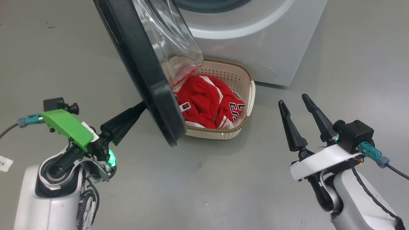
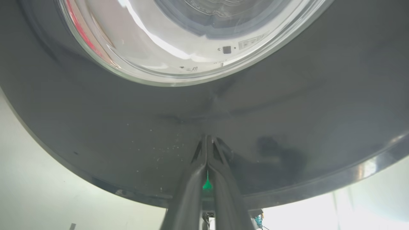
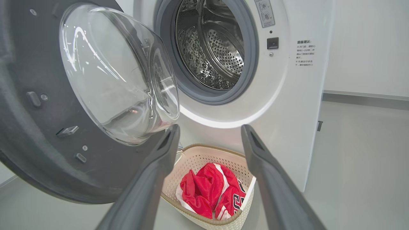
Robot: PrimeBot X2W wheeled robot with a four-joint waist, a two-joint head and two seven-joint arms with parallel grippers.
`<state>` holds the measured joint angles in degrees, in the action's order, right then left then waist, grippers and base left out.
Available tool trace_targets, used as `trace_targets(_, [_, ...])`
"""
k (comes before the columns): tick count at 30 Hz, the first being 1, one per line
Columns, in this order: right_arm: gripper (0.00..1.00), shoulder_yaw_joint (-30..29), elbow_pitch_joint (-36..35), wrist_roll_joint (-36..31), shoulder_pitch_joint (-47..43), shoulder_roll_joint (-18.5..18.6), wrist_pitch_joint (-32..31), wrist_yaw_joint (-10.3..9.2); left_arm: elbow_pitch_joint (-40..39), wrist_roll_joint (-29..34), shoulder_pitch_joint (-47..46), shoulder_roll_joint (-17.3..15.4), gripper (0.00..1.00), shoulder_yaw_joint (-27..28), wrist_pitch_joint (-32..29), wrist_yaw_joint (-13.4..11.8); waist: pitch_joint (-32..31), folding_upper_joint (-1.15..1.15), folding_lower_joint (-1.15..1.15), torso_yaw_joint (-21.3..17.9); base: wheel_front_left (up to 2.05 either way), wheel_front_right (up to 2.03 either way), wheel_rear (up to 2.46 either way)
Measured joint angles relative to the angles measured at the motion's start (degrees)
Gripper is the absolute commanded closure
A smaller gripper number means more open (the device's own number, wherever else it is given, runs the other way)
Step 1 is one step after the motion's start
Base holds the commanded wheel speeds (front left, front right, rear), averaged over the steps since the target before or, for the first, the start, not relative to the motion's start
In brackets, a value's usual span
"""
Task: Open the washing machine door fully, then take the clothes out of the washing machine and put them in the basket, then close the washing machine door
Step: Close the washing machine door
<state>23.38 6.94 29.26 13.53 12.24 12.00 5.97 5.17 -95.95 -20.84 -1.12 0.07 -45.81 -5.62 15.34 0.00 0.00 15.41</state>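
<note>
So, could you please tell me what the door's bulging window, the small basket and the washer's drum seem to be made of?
The bulging clear door window: glossy glass or clear plastic, by its sharp highlights. The cream perforated basket: matte moulded plastic, with regular holes and a brown woven-look rim. The perforated silver drum: shiny metal, probably stainless steel.
</note>
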Motion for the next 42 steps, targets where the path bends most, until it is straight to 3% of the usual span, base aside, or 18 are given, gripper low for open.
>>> trace_targets(5, [0.00, -0.31, 0.52, 0.37, -0.01, 0.07, 0.27, 0.00, -0.47, 9.66, 1.64, -0.81, 1.00, 0.02, 5.33, 3.14, -0.95, 0.00, 0.00, 0.44, 0.00, 0.00, 0.00])
trace_targets(15, [0.00, -0.71, 0.94, 0.55, -0.21, 0.05, 0.75, 0.00, -2.23, 29.54, 6.61, -7.97, 1.00, -0.53, 17.44, 11.24, -3.02, 0.00, 0.00, 1.38, 0.00, 0.00, 0.00])
trace_targets(28, [0.00, -0.79, 1.21, 0.83, -1.24, 0.02, 0.92, -0.01, -5.44, 52.64, 12.39, -13.13, 1.00, -4.55, 35.83, 12.51, -5.22, 0.00, 0.00, 1.46, 0.00, 0.00, 0.00])
trace_targets(42, [0.00, -1.04, 1.22, 1.11, -2.39, -0.11, 1.12, -0.10, -4.04, 63.34, 17.22, -12.84, 1.00, -9.05, 50.69, 12.52, -6.14, 0.00, 0.00, 1.12, 0.00, 0.00, 0.00])
